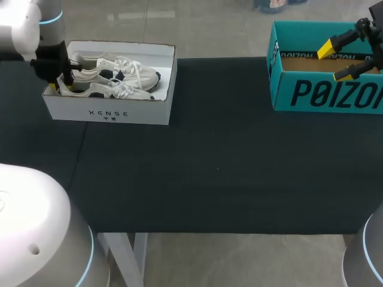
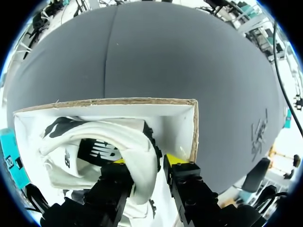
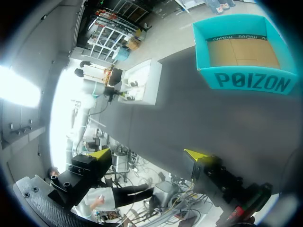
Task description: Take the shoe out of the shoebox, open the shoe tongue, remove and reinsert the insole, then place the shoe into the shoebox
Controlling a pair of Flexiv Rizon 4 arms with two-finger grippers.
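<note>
Upper left of the head view, on the black cloth-covered surface point(image 1: 215, 167), sits a white cardboard shoebox point(image 1: 108, 110) point(image 2: 175, 123). It holds a cream lace-up sneaker point(image 1: 111, 89) point(image 2: 137, 142) with dark side markings and a second cream sneaker point(image 1: 114, 64) lying beside it. The left gripper point(image 1: 63, 84) point(image 2: 147, 161) is down inside the box's left end, clamped on the first sneaker's heel, one yellow-tipped finger on each side. At upper right, the right gripper point(image 1: 334, 63) point(image 3: 149, 153) hangs over an open teal cardboard box point(image 1: 323, 92) point(image 3: 246, 82) with a brown floor, its fingers spread well apart.
</note>
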